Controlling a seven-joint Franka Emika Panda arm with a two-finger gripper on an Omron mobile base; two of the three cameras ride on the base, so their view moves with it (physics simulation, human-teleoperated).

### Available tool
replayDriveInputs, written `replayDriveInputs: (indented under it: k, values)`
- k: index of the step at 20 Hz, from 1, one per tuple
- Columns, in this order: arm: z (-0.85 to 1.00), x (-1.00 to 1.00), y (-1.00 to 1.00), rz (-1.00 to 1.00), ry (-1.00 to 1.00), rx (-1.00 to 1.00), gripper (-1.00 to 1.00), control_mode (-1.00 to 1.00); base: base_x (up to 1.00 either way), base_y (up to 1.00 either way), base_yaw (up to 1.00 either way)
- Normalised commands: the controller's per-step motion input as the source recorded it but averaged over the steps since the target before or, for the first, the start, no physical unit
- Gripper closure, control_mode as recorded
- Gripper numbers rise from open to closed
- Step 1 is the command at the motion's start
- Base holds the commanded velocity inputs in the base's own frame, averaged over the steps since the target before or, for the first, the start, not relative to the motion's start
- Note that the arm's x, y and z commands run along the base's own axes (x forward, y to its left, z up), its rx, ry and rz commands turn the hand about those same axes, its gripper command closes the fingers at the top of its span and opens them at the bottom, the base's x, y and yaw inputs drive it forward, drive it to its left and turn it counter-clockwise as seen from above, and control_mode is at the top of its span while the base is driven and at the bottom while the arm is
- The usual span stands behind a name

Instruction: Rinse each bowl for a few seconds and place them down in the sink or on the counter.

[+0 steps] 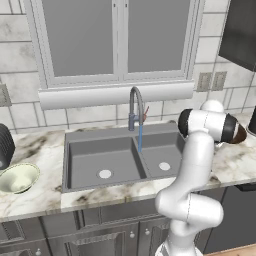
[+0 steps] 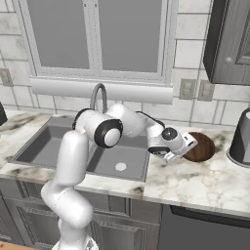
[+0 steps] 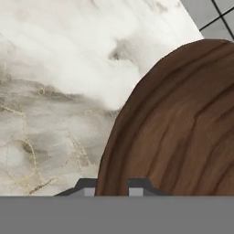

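Observation:
The dark reddish-brown bowl [image 2: 202,146] [image 3: 183,128] is held tilted above the white marble counter [image 2: 195,181] to the right of the sink [image 2: 36,146]. My gripper [image 2: 188,144] [image 3: 112,187] reaches to the bowl's left rim, and its two tips sit close on either side of that rim, shut on it. A sliver of this bowl [image 1: 241,135] shows past my arm in the left base view. The pale cream-green bowl [image 1: 19,177] lies on the counter [image 1: 40,150] left of the sink [image 1: 75,165]. A blue stream of water [image 1: 140,137] runs from the faucet [image 1: 136,105].
A black ribbed object [image 1: 4,145] stands at the far left behind the cream-green bowl. A tall grey vessel [image 2: 241,132] stands on the counter just right of the brown bowl. A dark wall cabinet [image 2: 229,39] hangs above it.

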Motion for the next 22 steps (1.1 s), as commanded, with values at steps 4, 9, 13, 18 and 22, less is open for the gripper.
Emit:
replayDriveInputs:
  k: [4,9,13,18,22]
  values:
    - [0.12,-0.02,0.05,0.02,-0.04,-0.01,1.0,-1.0,0.0,0.0,0.0]
    - [0.55,-0.24,0.26,0.14,-0.1,-0.08,1.0,-1.0,0.0,0.0,0.0]
    - [0.62,-0.41,0.4,0.19,-0.13,-0.16,1.0,-1.0,0.0,0.0,0.0]
    - [0.41,-0.44,0.56,0.2,-0.06,-0.17,1.0,-1.0,0.0,0.0,0.0]
    - [0.42,-0.35,0.56,0.21,-0.01,-0.17,1.0,-1.0,0.0,0.0,0.0]
